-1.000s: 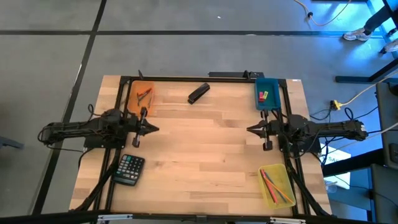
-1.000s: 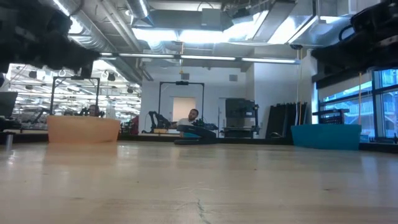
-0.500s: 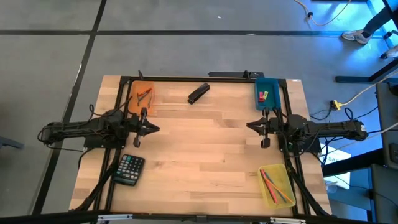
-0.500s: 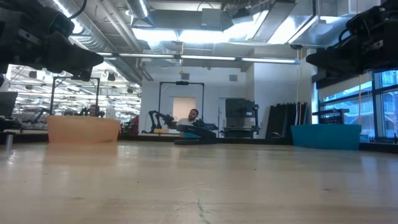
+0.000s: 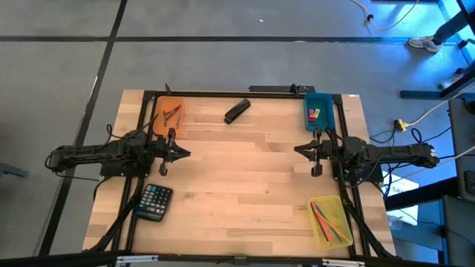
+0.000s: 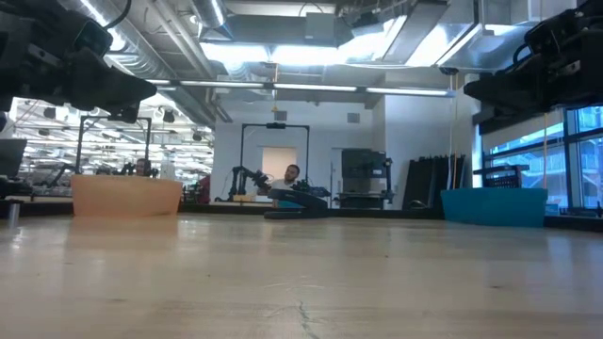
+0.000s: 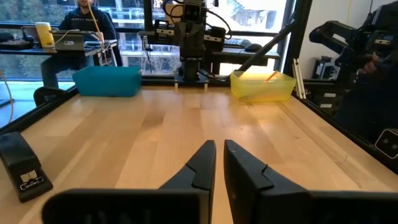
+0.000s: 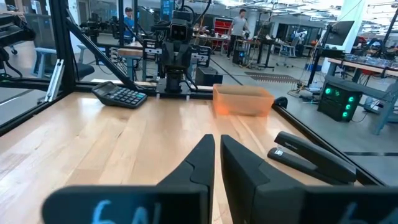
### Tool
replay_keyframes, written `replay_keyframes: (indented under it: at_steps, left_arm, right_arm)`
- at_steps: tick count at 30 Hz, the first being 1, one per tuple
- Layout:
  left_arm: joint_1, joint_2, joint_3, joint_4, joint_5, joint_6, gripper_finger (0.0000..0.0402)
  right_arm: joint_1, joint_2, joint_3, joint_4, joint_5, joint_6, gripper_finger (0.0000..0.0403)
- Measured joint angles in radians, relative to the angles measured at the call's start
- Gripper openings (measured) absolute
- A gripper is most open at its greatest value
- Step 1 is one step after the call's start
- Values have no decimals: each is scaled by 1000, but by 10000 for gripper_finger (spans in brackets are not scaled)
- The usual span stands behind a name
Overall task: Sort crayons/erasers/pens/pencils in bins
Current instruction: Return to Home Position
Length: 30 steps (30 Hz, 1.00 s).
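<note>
The left gripper [image 7: 219,144] has its two dark fingers clenched almost tip to tip on nothing, and the right gripper [image 8: 217,138] is the same. They face each other, well apart, across the bare middle of the pale wooden table [image 5: 245,185].

Near the left gripper, the shallow orange plastic tray [image 5: 161,122] holds the short red crayons [image 5: 173,112]. Near the right one, the teal plastic tray [image 5: 328,104] holds the small bright eraser blocks [image 5: 315,113]. The translucent yellow tray [image 5: 335,206] on the right arm's other side holds long thin sticks [image 5: 328,221].

A black calculator [image 5: 154,202] and a black bar-shaped thing [image 5: 237,110] lie apart from the trays.
</note>
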Motion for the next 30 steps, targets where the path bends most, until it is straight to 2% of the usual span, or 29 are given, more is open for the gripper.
replay_keyframes:
  at_steps: [16, 30]
  left_arm:
    - [0, 0, 0, 0, 1, 0, 1]
    - [0, 0, 0, 0, 1, 0, 28]
  right_arm:
    - [0, 0, 0, 0, 0, 0, 31]
    - [0, 0, 0, 0, 0, 0, 31]
